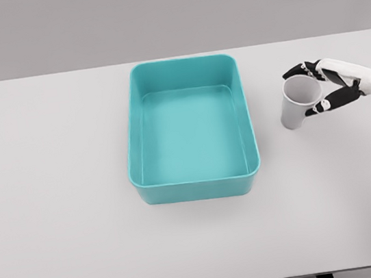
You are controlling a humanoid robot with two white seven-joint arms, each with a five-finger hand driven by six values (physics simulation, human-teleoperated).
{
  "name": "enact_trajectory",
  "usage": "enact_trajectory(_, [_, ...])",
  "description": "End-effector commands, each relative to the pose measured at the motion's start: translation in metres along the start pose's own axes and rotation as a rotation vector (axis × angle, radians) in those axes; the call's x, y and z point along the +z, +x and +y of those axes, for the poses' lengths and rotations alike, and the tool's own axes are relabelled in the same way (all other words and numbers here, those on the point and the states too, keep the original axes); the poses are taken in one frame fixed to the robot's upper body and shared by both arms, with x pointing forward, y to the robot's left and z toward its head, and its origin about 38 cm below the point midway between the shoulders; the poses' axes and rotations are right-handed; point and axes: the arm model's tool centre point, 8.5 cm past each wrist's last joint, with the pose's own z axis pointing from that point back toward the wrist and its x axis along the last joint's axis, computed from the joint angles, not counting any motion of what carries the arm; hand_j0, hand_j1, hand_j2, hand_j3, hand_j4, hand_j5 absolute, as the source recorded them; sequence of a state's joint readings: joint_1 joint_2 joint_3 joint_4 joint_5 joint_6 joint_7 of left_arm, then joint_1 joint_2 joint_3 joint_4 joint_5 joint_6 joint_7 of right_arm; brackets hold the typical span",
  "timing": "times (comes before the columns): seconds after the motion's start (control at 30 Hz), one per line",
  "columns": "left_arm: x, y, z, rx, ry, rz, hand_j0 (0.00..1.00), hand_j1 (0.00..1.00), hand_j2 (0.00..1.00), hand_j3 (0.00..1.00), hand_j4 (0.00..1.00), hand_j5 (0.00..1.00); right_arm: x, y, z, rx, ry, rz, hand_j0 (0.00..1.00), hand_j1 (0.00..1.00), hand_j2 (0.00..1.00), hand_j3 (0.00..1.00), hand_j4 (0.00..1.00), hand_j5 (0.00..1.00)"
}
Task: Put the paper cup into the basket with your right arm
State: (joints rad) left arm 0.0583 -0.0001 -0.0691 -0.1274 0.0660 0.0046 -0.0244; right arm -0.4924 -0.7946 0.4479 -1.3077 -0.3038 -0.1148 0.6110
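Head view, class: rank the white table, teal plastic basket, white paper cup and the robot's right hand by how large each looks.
1. White table
2. Teal plastic basket
3. Right hand
4. White paper cup

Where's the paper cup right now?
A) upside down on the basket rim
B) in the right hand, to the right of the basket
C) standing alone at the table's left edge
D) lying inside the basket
B: the right hand has its fingers wrapped around the paper cup, tilted, clear of the teal basket, which holds nothing.
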Motion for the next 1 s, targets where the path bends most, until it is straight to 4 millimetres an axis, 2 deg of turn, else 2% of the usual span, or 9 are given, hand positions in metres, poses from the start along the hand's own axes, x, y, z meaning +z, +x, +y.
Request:
enact_trajectory(0.0, [0.000, 0.000, 0.000, 0.000, 0.000, 0.000, 1.00, 1.00, 1.00, 1.00, 1.00, 1.00, 0.000, 0.004, -0.001, 0.002, 0.000, -0.010, 0.75, 0.75, 0.75, 0.75, 0.75, 0.75])
enact_trajectory(0.13, [0.000, 0.000, 0.000, 0.000, 0.000, 0.000, 1.00, 1.00, 1.00, 1.00, 1.00, 1.00, -0.001, 0.009, 0.001, 0.009, 0.006, -0.024, 0.75, 0.75, 0.75, 0.75, 0.75, 0.75])
enact_trajectory(0.47, [0.000, 0.000, 0.000, 0.000, 0.000, 0.000, 1.00, 1.00, 1.00, 1.00, 1.00, 1.00, 0.007, 0.023, -0.012, 0.033, -0.021, -0.045, 0.74, 0.74, 0.74, 0.74, 0.74, 0.74])
enact_trajectory(0.97, [0.000, 0.000, 0.000, 0.000, 0.000, 0.000, 1.00, 1.00, 1.00, 1.00, 1.00, 1.00, 0.005, 0.040, -0.027, 0.058, -0.043, -0.076, 0.74, 0.74, 0.74, 0.74, 0.74, 0.74])
